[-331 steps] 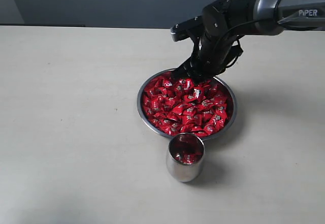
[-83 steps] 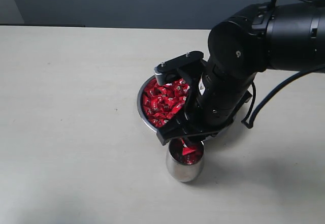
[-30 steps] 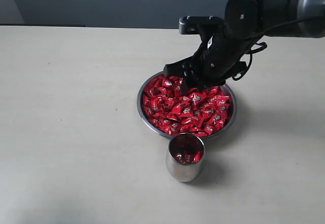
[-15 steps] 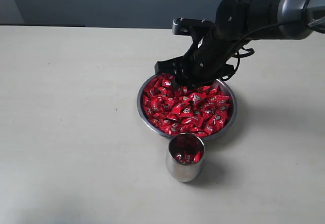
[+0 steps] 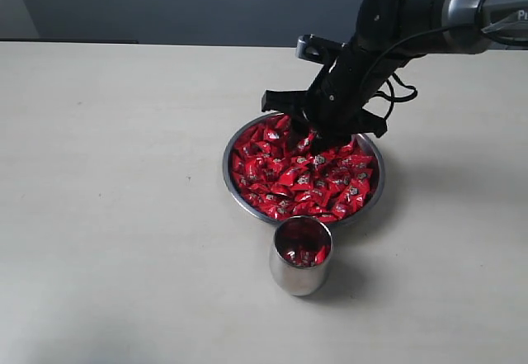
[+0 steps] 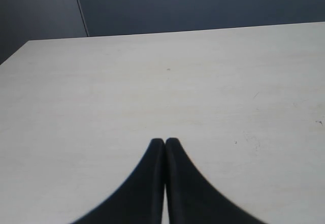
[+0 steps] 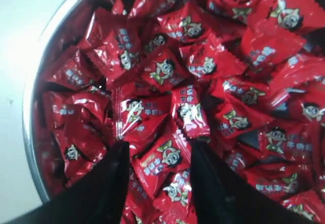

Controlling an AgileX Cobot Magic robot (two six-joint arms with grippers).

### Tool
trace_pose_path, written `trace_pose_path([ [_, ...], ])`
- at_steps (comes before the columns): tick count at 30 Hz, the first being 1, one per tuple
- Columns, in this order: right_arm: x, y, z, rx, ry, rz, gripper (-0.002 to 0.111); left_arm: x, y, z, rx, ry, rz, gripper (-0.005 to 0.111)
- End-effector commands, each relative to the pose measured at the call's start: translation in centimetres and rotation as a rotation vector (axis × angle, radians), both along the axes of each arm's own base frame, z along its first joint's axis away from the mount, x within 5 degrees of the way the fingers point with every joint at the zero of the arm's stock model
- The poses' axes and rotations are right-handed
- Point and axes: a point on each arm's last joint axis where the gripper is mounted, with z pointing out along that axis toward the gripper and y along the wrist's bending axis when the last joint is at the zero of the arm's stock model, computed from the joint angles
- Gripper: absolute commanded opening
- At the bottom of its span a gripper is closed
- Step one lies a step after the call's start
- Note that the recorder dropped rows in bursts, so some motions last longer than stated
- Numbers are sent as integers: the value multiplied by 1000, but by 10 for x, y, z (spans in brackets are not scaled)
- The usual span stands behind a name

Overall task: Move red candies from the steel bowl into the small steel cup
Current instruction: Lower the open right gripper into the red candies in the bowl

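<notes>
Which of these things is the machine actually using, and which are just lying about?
In the job:
- small candies in shiny red wrappers
- wide shallow steel bowl holding them
- small rounded steel cup, some candies inside
- right gripper, open at the candies

Not in the job:
- pale tabletop
- left gripper, shut, over bare tabletop

The table is just a plain pale cream top, pretty matte, running the whole width of the scene. Its far edge meets a dark blue-grey wall, and there's a lighter grey panel in the far left corner. Up close the tabletop has a tiny dark speck and some faint scuffs.
</notes>
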Motion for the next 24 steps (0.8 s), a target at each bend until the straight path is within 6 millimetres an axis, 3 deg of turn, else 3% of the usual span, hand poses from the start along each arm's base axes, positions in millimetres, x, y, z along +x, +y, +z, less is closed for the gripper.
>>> trace_pose_path([
  [1, -2, -1, 2, -3, 46, -12, 39, 0, 0, 0, 2, -12, 2, 0],
  [14, -8, 6, 0, -3, 62, -7, 39, 0, 0, 0, 2, -12, 2, 0],
  [24, -9, 14, -19, -9, 106, -46, 39, 0, 0, 0, 2, -12, 2, 0],
])
